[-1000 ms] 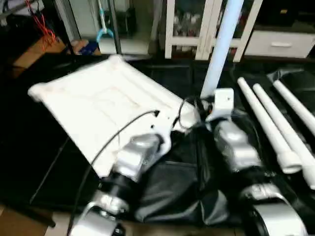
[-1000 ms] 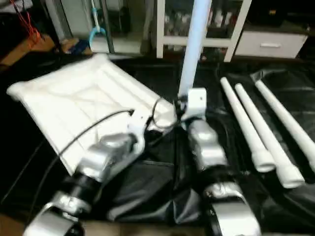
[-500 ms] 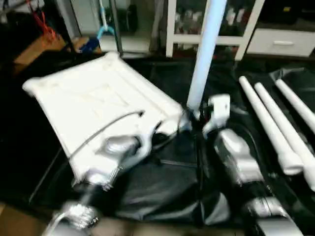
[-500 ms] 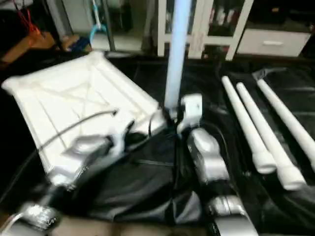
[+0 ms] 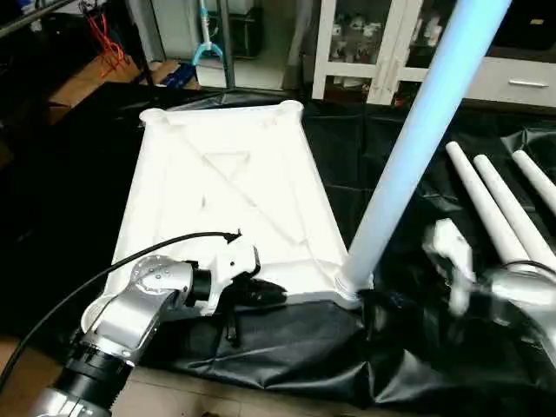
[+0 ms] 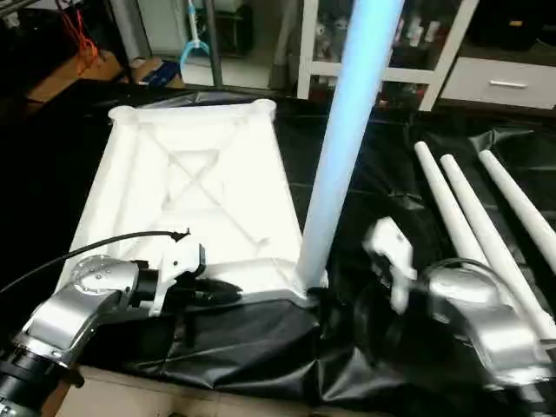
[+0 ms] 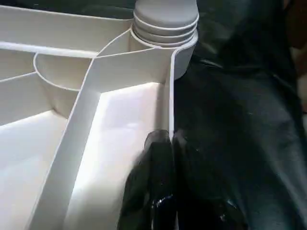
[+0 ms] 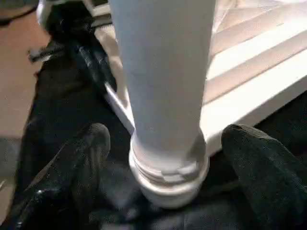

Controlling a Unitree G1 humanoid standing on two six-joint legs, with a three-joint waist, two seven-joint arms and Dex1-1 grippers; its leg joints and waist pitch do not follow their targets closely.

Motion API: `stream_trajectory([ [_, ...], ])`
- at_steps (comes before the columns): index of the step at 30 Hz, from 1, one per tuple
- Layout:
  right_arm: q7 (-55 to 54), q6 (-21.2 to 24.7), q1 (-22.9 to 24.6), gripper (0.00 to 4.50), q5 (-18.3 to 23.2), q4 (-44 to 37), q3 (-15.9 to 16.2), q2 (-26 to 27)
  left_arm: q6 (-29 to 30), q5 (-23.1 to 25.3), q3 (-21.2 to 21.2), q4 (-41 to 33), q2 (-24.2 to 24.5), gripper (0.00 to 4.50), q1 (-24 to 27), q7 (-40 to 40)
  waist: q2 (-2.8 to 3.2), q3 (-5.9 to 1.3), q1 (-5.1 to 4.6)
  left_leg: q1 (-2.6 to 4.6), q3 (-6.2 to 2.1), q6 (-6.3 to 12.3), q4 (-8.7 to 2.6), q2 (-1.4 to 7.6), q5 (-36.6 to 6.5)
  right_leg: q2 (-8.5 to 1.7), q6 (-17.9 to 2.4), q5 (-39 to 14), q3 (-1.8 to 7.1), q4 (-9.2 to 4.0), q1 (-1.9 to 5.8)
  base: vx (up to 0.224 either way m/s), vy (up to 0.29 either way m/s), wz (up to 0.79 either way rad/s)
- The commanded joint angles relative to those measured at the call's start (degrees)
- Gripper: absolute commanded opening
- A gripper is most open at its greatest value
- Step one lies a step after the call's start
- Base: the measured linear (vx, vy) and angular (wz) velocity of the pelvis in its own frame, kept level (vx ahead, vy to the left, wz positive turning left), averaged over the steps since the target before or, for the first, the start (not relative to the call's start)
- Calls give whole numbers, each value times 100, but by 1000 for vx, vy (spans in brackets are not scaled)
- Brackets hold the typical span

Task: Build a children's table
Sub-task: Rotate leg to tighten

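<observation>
Released, the leg [image 5: 408, 156] stands alone as right gripper [image 8: 165, 158] spreads wide; left gripper [image 7: 165, 143] pinches top [image 5: 226, 182]. Half-threaded, it may topple.

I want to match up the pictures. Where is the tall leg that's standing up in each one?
Left eye view: the standing leg rises from the tabletop's near right corner, slanting to the upper right.
Right eye view: the leg stands at centre, same corner.
Left wrist view: its ribbed base sits in the corner socket.
Right wrist view: the leg stands close between the open right gripper's fingers.
Shared landmark: that corner socket.
</observation>
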Motion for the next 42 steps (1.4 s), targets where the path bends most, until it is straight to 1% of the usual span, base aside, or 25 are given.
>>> stream_trajectory([
  [1, 254, 5, -29, 410, 82, -54, -96, -52, -62, -344, -15, -356, -136, 0, -71, -240, -101, -331, -1, 74, -62, 633, -364, 148, -513, -295, -1481, -3, 222, -420, 366, 0, 0, 0],
  [4, 347, -73, -197, 410, 175, 128, -133, 132, -13, -406, -63, -393, -138, 0, -98, -227, -100, -339, -3, 68, -67, 629, -358, 146, -468, -288, -1479, -41, 217, -412, 357, 0, 0, 0],
  [7, 321, -362, -459, 410, 61, 388, 4, 418, 31, -443, -128, -444, -165, 0, -114, -260, -90, -358, -20, 65, -71, 660, -342, 141, -335, -279, -1538, 138, 207, -377, 351, 0, 0, 0],
  [10, 330, -427, -579, 410, 3, 530, 76, 491, 38, -427, -143, -444, -179, 0, -121, -295, -90, -368, -13, 77, -69, 693, -335, 143, -236, -270, -1569, 291, 206, -359, 350, 0, 0, 0],
  [11, 377, -463, -705, 410, -68, 706, 162, 538, 45, -406, -160, -448, -194, 0, -128, -315, -85, -382, -4, 74, -66, 742, -320, 137, -117, -261, -1610, 500, 203, -331, 353, 0, 0, 0],
  [12, 420, -477, -754, 396, -106, 783, 191, 557, 48, -395, -164, -449, -202, 0, -131, -323, -83, -380, -5, 67, -69, 754, -321, 135, -99, -261, -1620, 532, 201, -331, 357, 0, 0, 0],
  [13, 429, -470, -802, 386, -168, 854, 221, 554, 54, -393, -162, -453, -201, 0, -133, -333, -102, -376, -3, 60, -65, 768, -321, 131, -123, -262, -1624, 519, 198, -336, 362, 0, 0, 0],
  [15, 525, -390, -846, 373, -187, 912, 246, 534, 70, -396, -159, -461, -197, 0, -140, -334, -93, -381, 0, 62, -66, 758, -315, 132, -153, -264, -1624, 467, 198, -331, 363, 0, 0, 0],
  [16, 665, -324, -887, 373, -229, 975, 270, 485, 96, -406, -159, -476, -182, 0, -145, -327, -115, -377, 0, 59, -65, 761, -318, 136, -158, -265, -1618, 440, 197, -335, 364, 0, 0, 0],
  [17, 708, -336, -895, 360, -244, 993, 283, 459, 103, -408, -161, -482, -174, 0, -145, -323, -104, -377, 5, 60, -68, 760, -318, 137, -165, -267, -1619, 406, 196, -333, 364, 0, 0, 0],
  [19, 830, -345, -880, 332, -265, 1007, 306, 343, 110, -400, -158, -477, -149, 0, -137, -326, -109, -378, 9, 56, -68, 759, -312, 135, -148, -267, -1610, 423, 198, -331, 369, 0, 0, 0],
  [24, 1042, -506, -876, 288, -449, 1220, 410, 115, 90, -351, -181, -443, -110, 0, -110, -346, -114, -379, 11, 50, -63, 774, -300, 132, -171, -270, -1617, 368, 198, -338, 368, 0, 0, 0],
  [25, 1036, -521, -887, 282, -450, 1249, 388, 134, 95, -348, -184, -442, -110, 0, -110, -349, -102, -379, 13, 50, -63, 784, -298, 132, -172, -270, -1619, 371, 198, -335, 364, 0, 0, 0],
  [27, 981, -543, -917, 264, -443, 1269, 326, 220, 107, -341, -194, -443, -110, 0, -109, -355, -114, -380, 2, 44, -64, 800, -296, 130, -165, -266, -1617, 380, 196, -333, 369, 0, 0, 0],
  [29, 813, -506, -951, 255, -346, 1266, 203, 413, 122, -307, -227, -431, -100, 0, -115, -361, -97, -385, 0, 42, -70, 818, -293, 134, -132, -265, -1631, 414, 189, -324, 365, 0, 0, 0],
  [32, 420, -538, -981, 223, -325, 1346, 137, 705, 128, -74, -352, -334, -19, 0, -154, -298, -90, -382, -19, 42, -70, 802, -297, 133, -140, -257, -1647, 400, 184, -326, 352, 0, 0, 0],
  [34, 159, -588, -988, 217, -406, 1450, 152, 893, 127, 102, -447, -250, 42, 0, -178, -246, -92, -379, -48, 56, -74, 724, -306, 135, -215, -253, -1640, 299, 186, -335, 357, 0, 0, 0],
  [35, 159, -588, -988, 205, -406, 1450, 152, 893, 127, 102, -447, -250, 42, 0, -178, -246, -80, -375, -61, 53, -74, 703, -309, 130, -228, -254, -1633, 270, 188, -342, 354, 0, 0, 0],
  [36, -79, -613, -1006, 205, -491, 1546, 169, 1046, 83, 271, -524, -170, 77, 0, -205, -169, -74, -382, -60, 59, -75, 684, -306, 129, -219, -257, -1629, 277, 187, -339, 357, 0, 0, 0],
  [37, -503, -679, -1069, 202, -642, 1735, 189, 1304, 115, 530, -636, -38, 74, 0, -274, 22, -61, -369, -94, 56, -67, 667, -308, 127, -229, -250, -1631, 267, 187, -344, 324, 0, 0, 0],
  [38, -793, -725, -1114, 200, -747, 1865, 202, 1479, 140, 705, -711, 53, 67, 0, -323, 157, -78, -348, -122, 57, -76, 566, -335, 118, -310, -250, -1603, 82, 179, -372, 342, 0, 0, 0],
  [39, -793, -725, -1114, 196, -747, 1865, 202, 1479, 140, 705, -711, 53, 67, 0, -323, 157, -77, -335, -141, 62, -72, 501, -341, 106, -411, -250, -1576, -90, 181, -391, 341, 0, 0, 0],
  [40, -1785, -766, -1347, 195, -1038, 2355, 158, 2030, 497, 1005, -765, 301, -163, 0, -505, 718, -78, -325, -187, 85, -69, 365, -360, 120, -577, -251, -1540, -358, 185, -404, 332, 0, 0, 0],
  [41, -2065, -765, -1423, 195, -1125, 2504, 130, 2194, 685, 1010, -733, 375, -310, 0, -575, 909, -65, -303, -209, 99, -64, 286, -372, 111, -681, -256, -1531, -549, 192, -440, 319, 0, 0, 0],
  [42, -2535, -799, -1563, 195, -1232, 2743, 87, 2445, 859, 1019, -692, 488, -545, 0, -691, 1178, -83, -300, -227, 125, -74, 105, -382, 95, -886, -263, -1451, -977, 189, -478, 338, 0, 0, 0],
])
